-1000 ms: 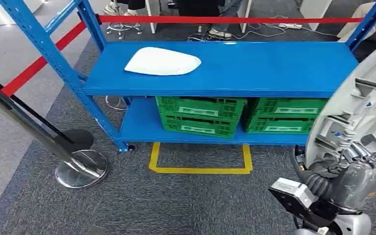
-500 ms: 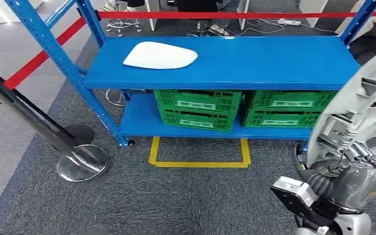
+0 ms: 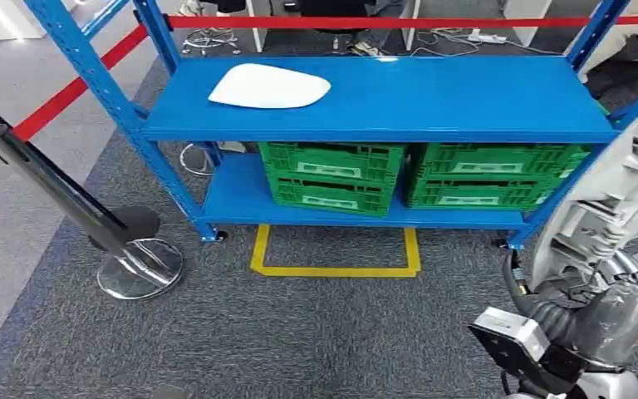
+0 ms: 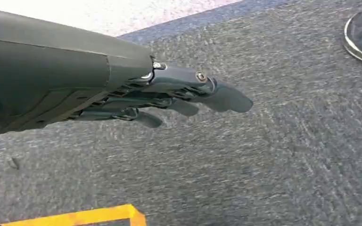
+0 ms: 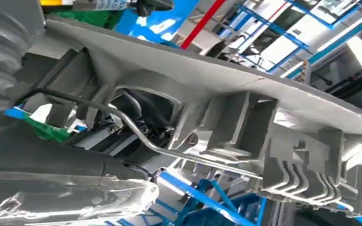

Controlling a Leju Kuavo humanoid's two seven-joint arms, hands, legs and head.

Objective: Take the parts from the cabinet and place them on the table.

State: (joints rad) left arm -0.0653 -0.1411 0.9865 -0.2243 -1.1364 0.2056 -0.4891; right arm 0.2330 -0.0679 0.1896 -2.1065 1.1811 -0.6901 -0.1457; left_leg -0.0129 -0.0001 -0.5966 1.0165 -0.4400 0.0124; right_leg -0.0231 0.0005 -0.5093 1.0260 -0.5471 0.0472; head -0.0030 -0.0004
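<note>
While I am facing the blue rack, my right robot hand is gripping a big grey plastic part (ribbed on its back, curved like a panel), and it is standing nearly upright at my right side, its long axis rising up and away from the wrist. A white part is lying flat on the rack's top shelf, ahead and to my left, its long axis running along the shelf, so my left robot hand would be the nearer one. That hand is hanging over the grey carpet, fingers spread and holding nothing. Green crates are sitting on the lower shelf. A post base is standing on the carpet to my left.
</note>
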